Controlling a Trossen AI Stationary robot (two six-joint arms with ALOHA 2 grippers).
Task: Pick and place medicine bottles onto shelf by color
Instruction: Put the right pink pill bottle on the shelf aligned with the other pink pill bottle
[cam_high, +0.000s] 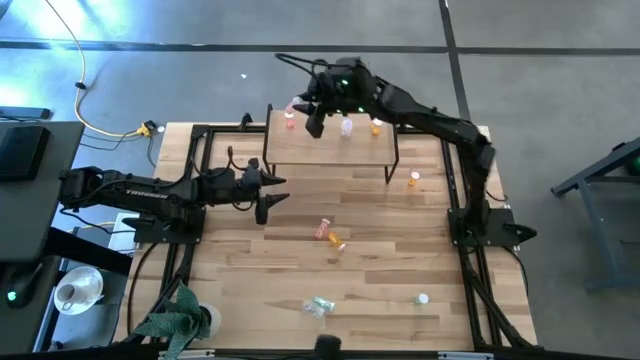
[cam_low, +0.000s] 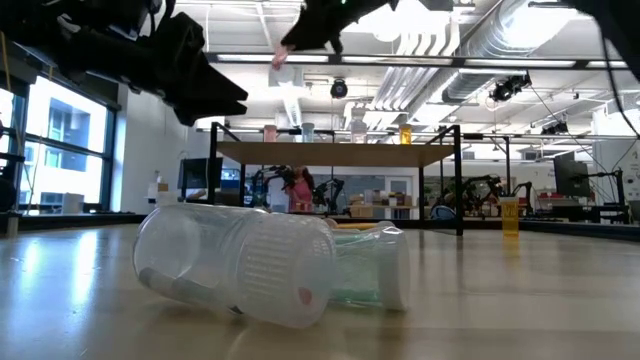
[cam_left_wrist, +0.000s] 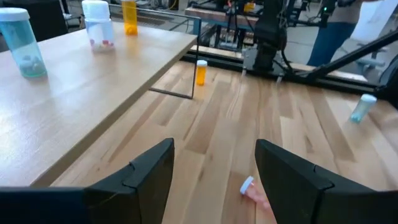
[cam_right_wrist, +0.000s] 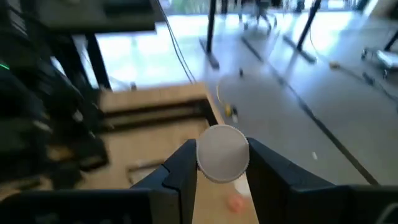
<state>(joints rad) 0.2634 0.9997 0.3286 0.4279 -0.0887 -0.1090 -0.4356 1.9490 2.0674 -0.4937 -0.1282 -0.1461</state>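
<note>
Holding a white-capped bottle (cam_right_wrist: 222, 153) between the fingers of the right gripper (cam_high: 310, 108), narrowed tight on its cap; body colour not readable from the wrist view, though a pinkish tint shows in the low view. Hovering above the shelf (cam_high: 330, 150) at its ten o'clock corner, next to a pink bottle (cam_high: 291, 122) already standing there — probably so that like colours end up side by side. Farther along the back edge of the shelf, toward two o'clock, standing apart: a clear-white bottle (cam_high: 347, 127) and an orange bottle (cam_high: 376, 126), seemingly one spot per colour.

Waiting at nine o'clock on the desk (cam_high: 380, 240), just off the shelf's near corner: the left gripper (cam_high: 268, 192), fingers half open and empty, aimed across the boards toward the pink and orange pair lying (cam_high: 328, 234) near the centre.

Not yet sorted: an upright orange bottle (cam_high: 413, 180) at three o'clock of the shelf, a pale bottle (cam_high: 423, 298) at five o'clock, toppled clear and greenish bottles (cam_high: 318, 306) at six o'clock.
</note>
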